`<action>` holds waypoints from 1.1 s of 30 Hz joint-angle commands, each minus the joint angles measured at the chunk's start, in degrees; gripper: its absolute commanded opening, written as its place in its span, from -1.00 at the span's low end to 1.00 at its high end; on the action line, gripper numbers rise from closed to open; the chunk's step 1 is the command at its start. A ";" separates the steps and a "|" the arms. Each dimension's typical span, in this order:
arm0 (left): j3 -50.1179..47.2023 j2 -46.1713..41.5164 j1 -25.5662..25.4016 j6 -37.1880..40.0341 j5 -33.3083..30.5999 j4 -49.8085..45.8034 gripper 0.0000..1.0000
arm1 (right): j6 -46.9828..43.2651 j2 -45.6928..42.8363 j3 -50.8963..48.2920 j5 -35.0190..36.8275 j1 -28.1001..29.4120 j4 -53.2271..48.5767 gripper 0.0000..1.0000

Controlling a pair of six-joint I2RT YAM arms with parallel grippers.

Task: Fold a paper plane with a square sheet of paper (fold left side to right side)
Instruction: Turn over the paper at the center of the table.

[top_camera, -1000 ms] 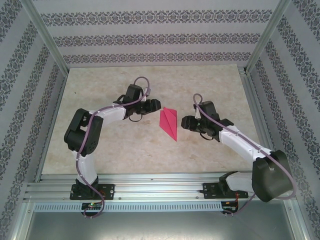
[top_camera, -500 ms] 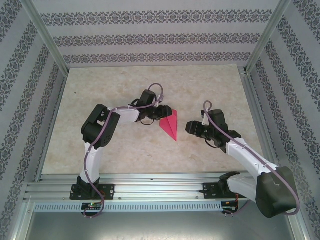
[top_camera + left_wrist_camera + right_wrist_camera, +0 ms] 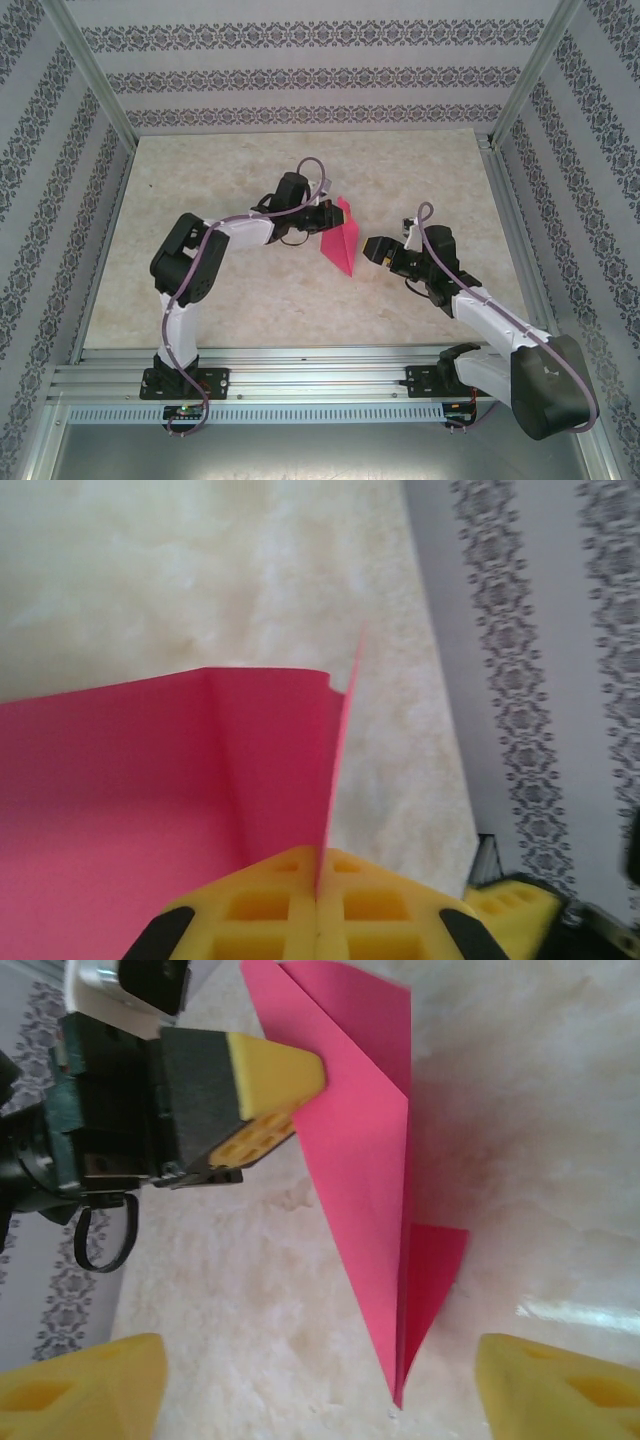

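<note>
1. The pink paper plane (image 3: pixel 342 245) lies near the middle of the desk (image 3: pixel 200 180), with its sharp point toward the near edge.
2. The left tool (image 3: pixel 325 215) is pressed together, pinching a flap at the plane's far left side. That flap stands up off the desk.
3. The right tool (image 3: pixel 372 250) is spread wide just beside the plane's right edge and is not touching it.
4. Bare desk lies open all around, broadest toward the far and left edges.
5. Walls (image 3: pixel 300 75) with patterned bands close in the far, left and right edges.
</note>
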 commanded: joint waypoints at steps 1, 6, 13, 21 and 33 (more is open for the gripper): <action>-0.38 -8.44 -0.33 2.93 1.19 3.67 -0.87 | 4.38 -1.33 -0.87 -3.90 -0.67 11.25 0.86; -0.90 -14.28 -0.32 0.93 1.79 5.09 -0.88 | 7.02 -0.61 -1.73 -6.81 0.80 18.53 0.96; -1.97 -16.26 -0.38 -4.22 5.37 11.09 -0.87 | 10.54 4.22 0.83 -10.17 4.53 26.01 0.93; -2.84 -16.18 -0.44 -4.67 5.82 11.52 -0.87 | 14.22 7.57 2.18 -12.82 5.18 31.34 0.32; -3.32 -17.36 0.81 -0.28 2.66 4.41 -0.48 | 4.21 2.92 4.01 -7.25 4.69 11.64 -0.82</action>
